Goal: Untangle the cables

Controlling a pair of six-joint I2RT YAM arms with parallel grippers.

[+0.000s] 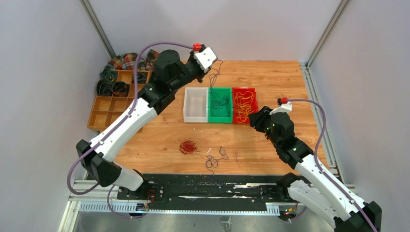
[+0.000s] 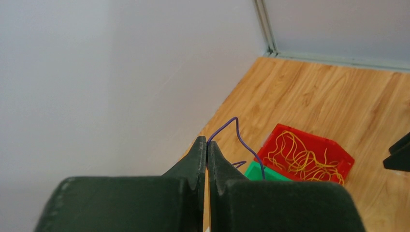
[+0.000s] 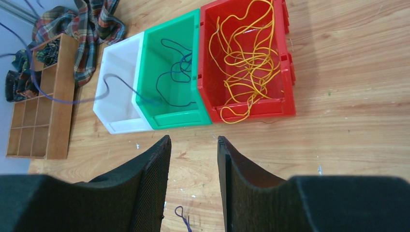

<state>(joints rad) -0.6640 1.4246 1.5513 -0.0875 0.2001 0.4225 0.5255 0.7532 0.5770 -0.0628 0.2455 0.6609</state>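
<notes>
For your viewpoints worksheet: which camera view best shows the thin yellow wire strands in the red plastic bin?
Right wrist: the thin yellow wire strands lie close, each loop distinct. Top external shows them small; left wrist, low and slanted.

Ahead of the black jaws of the right gripper (image 3: 193, 140) — white bin (image 3: 116, 72), green bin (image 3: 176, 118) holding dark blue cables (image 3: 181, 63), red bin (image 3: 256, 108) holding yellow-orange cables (image 3: 246, 63). Left of them, plaid cloth (image 3: 92, 24), tan tray (image 3: 67, 96). Purple cable (image 2: 240, 137) between the dark green jaws of the left gripper (image 2: 207, 145).
</notes>
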